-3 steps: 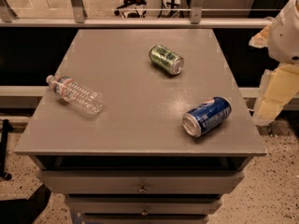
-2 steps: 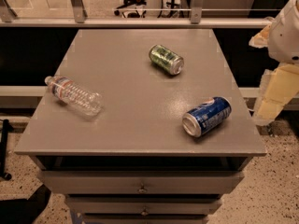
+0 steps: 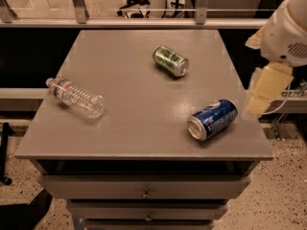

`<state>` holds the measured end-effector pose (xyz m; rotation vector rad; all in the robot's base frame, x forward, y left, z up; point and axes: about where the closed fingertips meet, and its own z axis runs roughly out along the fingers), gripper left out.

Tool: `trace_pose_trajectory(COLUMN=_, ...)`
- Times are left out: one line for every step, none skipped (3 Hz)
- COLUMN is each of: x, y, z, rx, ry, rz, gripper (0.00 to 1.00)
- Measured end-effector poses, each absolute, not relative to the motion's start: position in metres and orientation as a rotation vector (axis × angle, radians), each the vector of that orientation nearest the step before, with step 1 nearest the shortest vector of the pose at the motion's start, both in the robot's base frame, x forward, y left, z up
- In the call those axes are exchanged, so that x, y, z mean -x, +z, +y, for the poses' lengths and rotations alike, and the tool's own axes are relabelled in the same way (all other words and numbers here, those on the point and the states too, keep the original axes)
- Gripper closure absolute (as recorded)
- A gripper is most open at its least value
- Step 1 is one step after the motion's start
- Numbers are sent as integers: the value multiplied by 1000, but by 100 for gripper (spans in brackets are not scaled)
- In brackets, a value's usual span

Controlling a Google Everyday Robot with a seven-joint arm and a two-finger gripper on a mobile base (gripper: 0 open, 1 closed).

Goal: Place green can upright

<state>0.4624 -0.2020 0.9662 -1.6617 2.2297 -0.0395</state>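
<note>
The green can [image 3: 171, 60] lies on its side at the back middle of the grey table top [image 3: 124, 128], its silver end facing front right. My gripper [image 3: 256, 104] hangs at the table's right edge, on the cream end of the white arm [image 3: 288, 32]. It is well to the right of the green can and in front of it, and just right of the blue can. It holds nothing that I can see.
A blue can [image 3: 212, 119] with a red-white logo lies on its side at the front right. A clear plastic bottle [image 3: 76, 97] lies on its side at the left. The table has drawers [image 3: 144, 193] below. A railing [image 3: 144, 23] runs behind it.
The arm and gripper have shifted slightly left, closer to the table's right edge. The cans and the bottle have not moved.
</note>
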Motion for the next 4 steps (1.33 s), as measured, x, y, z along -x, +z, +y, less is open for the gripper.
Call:
trace_pose_trajectory(x=-510, y=944, z=-180, rx=1572, ry=33, rz=2267, gripper=0)
trace_pose_trajectory(x=-561, y=926, z=-161, rx=1483, ry=80, rz=2308, gripper=0)
trace_pose_trajectory(x=-614, y=914, z=-146, rx=1383, ry=129, rz=2346, gripper=0)
trace_pose_trajectory(x=-672, y=901, z=-126, rx=1266, ry=202, rz=2384, gripper=0)
